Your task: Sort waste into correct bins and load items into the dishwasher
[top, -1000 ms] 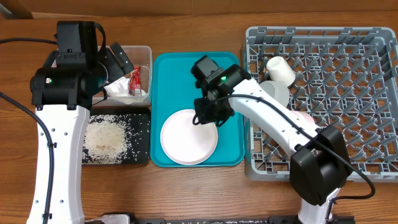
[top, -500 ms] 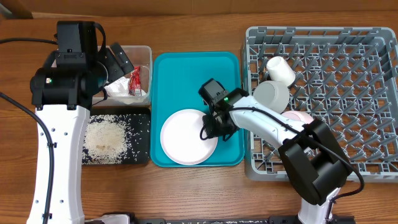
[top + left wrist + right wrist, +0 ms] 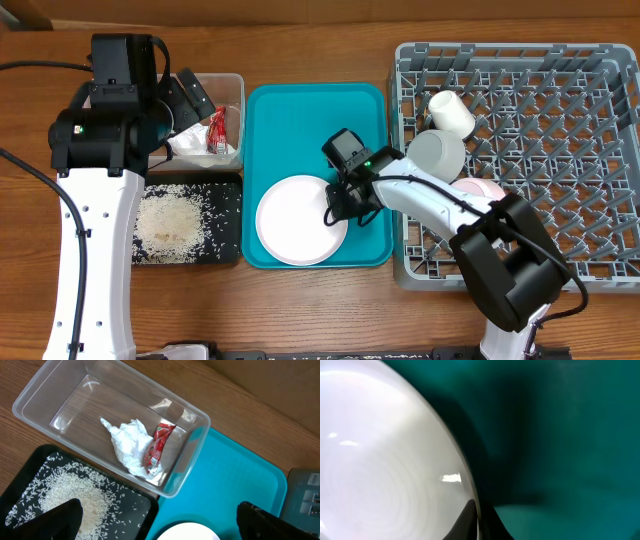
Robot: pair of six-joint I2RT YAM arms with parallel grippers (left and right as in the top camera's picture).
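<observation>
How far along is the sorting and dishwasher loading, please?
Done: crinkled red wrapper and crumpled white tissue lie in the clear plastic tub, rice grains in the black tray; white cup, grey bowl and pink bowl sit in the grey rack. In hand: the right gripper pinches the rim of the round white plate on the teal tray. Remaining: racking that plate.
</observation>
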